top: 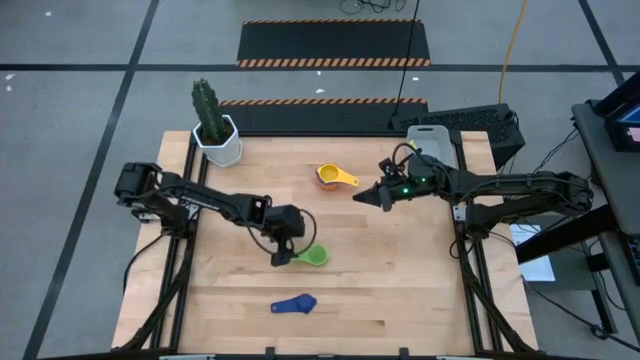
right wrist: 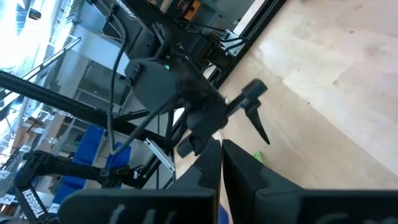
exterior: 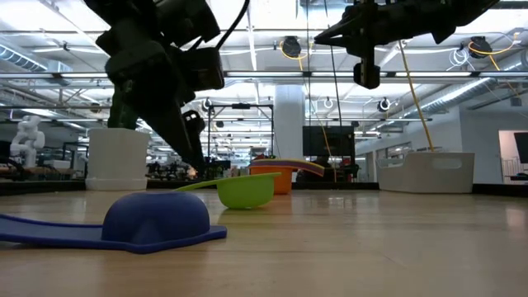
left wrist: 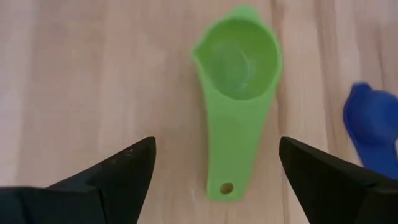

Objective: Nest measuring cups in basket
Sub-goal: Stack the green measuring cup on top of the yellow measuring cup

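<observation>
Pale wooden tabletop fills the middle of the high view, where we see both dark arms reaching inward from either side. At the upper right of the boards sits the pale grey basket, and at the upper left a white pot holding a cactus. We find the right end effector right of centre, lifted above the boards in the low view, its fingers pressed together and holding nothing. The left end effector hangs over the handle of the green measuring cup just below centre, fingers spread wide on either side of the handle and not touching it. An orange measuring cup with a yellow one nested in it lies above centre. The dark blue measuring cup rests bowl-down near the lower edge.
</observation>
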